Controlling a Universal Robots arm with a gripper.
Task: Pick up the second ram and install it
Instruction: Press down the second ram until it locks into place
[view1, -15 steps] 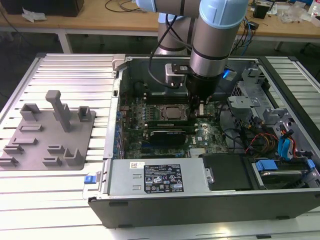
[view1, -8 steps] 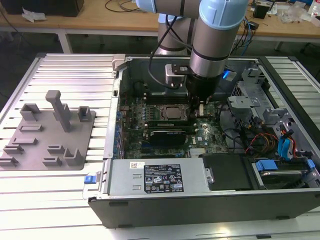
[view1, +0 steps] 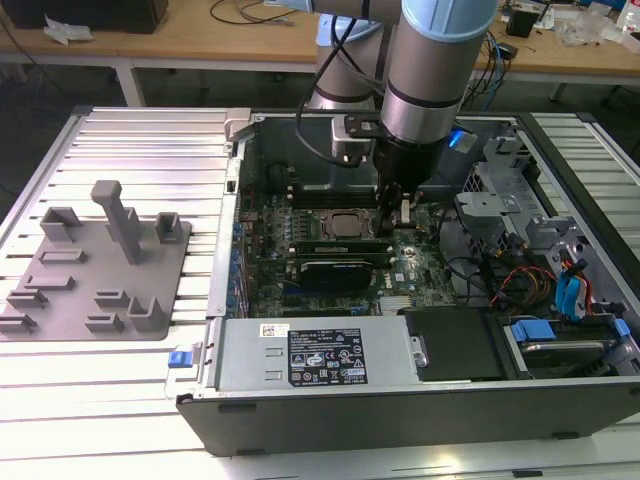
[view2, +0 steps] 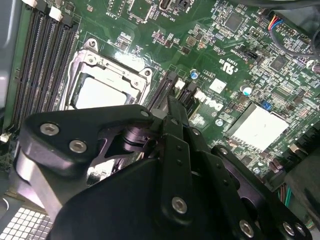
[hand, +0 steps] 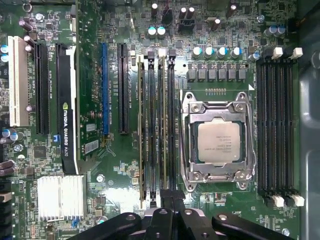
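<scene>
Item: arm (view1: 435, 60), exterior view. It is reaching straight down into the open computer case (view1: 232, 250), with its wrist held vertical over the motherboard (view1: 415, 270).

Item: gripper (view1: 400, 212). It is pointing downward just beside the CPU socket (view1: 345, 225), on the side toward the exterior view's right. In the first wrist view the gripper (hand: 172, 196) is showing its fingers (hand: 165, 197) drawn narrow, nearly together. They are hovering over one end of the slot bank next to the CPU socket (hand: 217, 142). Whether they are pinching anything cannot be told. In the second wrist view the gripper (view2: 172, 110) is aiming its tip at the slot ends beside the CPU socket (view2: 102, 92).

Item: the second ram (hand: 164, 125). It is standing edge-on in a slot beside the CPU socket, with its near end running under the fingertips. Another stick (hand: 143, 125) is sitting two slots farther from the CPU socket.

Item: empty slot bank (hand: 277, 125). It is lying on the opposite side of the CPU socket.

Item: graphics card (hand: 66, 110). It is sitting beyond the sticks, well apart from the CPU socket.
</scene>
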